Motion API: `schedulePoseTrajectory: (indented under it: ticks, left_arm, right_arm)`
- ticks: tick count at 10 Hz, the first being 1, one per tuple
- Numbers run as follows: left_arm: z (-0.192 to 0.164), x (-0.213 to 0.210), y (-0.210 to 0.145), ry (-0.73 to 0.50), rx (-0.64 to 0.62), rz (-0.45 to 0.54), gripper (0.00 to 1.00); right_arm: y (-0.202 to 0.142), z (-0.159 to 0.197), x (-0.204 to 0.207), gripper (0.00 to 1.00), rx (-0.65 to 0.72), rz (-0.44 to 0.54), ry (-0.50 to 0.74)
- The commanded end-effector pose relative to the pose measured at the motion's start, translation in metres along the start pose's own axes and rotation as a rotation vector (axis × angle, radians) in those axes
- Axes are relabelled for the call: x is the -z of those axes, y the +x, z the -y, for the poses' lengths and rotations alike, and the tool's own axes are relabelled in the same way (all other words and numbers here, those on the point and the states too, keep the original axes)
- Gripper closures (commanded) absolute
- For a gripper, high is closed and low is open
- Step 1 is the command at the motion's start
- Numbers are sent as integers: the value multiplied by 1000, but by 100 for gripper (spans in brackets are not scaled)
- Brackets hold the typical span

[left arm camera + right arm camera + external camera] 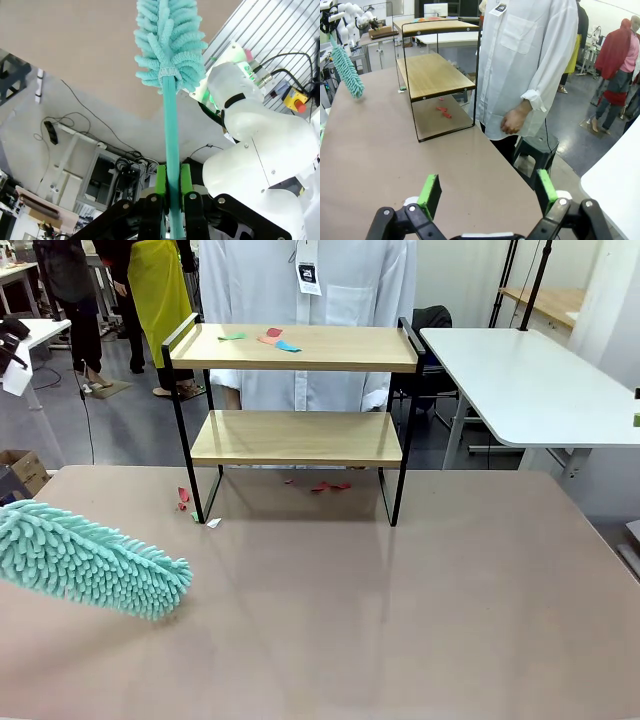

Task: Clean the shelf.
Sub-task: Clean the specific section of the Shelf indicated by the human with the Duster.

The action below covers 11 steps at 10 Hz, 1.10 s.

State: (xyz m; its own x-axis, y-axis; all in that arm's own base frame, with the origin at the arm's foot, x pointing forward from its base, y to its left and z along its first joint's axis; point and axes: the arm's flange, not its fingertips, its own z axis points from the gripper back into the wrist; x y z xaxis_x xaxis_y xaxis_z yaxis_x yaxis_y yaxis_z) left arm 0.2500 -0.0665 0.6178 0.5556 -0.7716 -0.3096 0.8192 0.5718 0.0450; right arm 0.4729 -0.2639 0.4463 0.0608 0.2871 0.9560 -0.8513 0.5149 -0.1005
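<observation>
Currently the left gripper [173,184] is clamped on the duster [169,100], with a green pad on each side of its teal handle. In the front view the fluffy duster head sits low over the left side of the table [420,610], well apart from the shelf [300,348]. Can't tell if it touches the tabletop.

The shelf stands upright at the far middle of the table. Green, red and blue paper scraps [272,338] lie on the left half of its top board. More red scraps [325,485] are on the table under it, and a few [185,498] lie by its front left leg.

A person [310,290] in a white shirt stands just behind the shelf, one hand [512,120] hanging loose.

The right gripper [488,192] has its jaws wide with nothing between them, facing along the table toward the shelf's end.
</observation>
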Motion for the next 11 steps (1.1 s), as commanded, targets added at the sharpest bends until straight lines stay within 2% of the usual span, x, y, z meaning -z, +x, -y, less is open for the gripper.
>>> schedulePoseTrajectory:
  ticks: [1,11]
  left_arm:
    - [3,2,-1,-19,-12,11,87]
    - [3,2,-1,-19,-12,11,87]
  right_arm:
    - [3,0,0,0,-6,-1,-4]
    - [3,0,0,0,-6,-1,-4]
